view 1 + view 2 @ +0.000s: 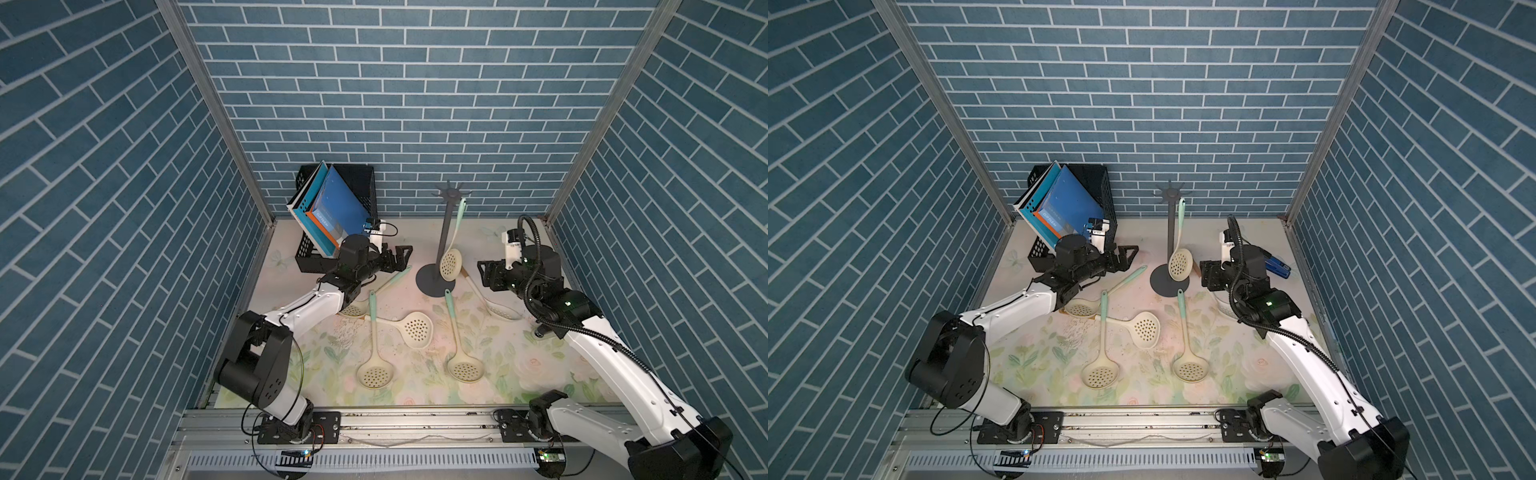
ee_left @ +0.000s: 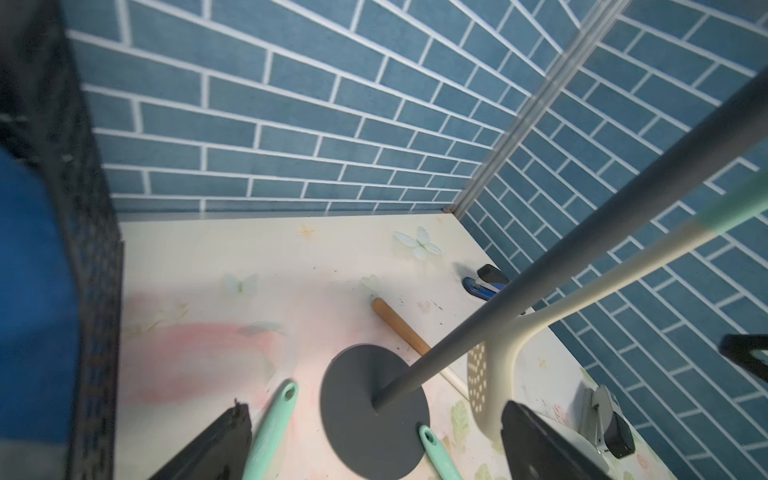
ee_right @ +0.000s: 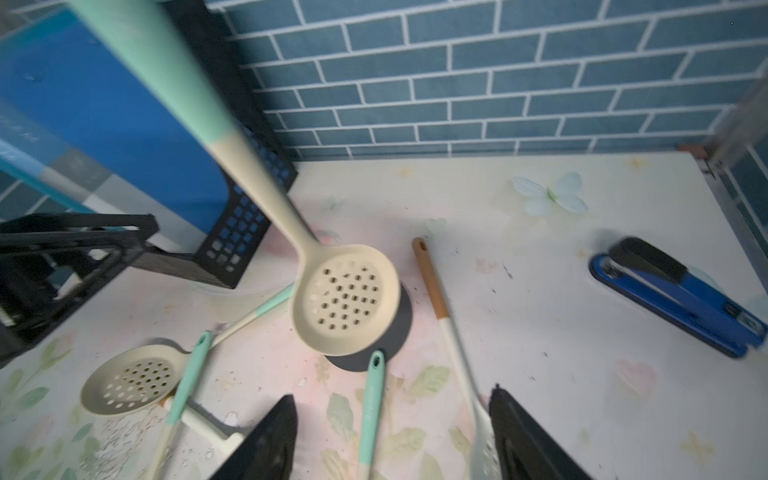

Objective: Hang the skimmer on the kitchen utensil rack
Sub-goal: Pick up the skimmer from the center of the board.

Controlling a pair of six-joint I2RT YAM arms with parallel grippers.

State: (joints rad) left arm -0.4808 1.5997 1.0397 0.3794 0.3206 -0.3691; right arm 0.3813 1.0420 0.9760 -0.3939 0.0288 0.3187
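Note:
A cream skimmer with a mint handle hangs from a hook of the kitchen utensil rack, its perforated head low beside the pole, above the round base. My right gripper stands open just right of the hanging head and holds nothing; in the right wrist view the skimmer hangs free ahead of the gripper. My left gripper is open and empty, left of the rack. In the left wrist view the pole and the skimmer lie ahead of the gripper.
Several more skimmers lie on the floral table in front of the rack. A wooden-handled slotted spatula lies under the right arm. A black mesh file box with blue folders stands at back left. A blue stapler lies at back right.

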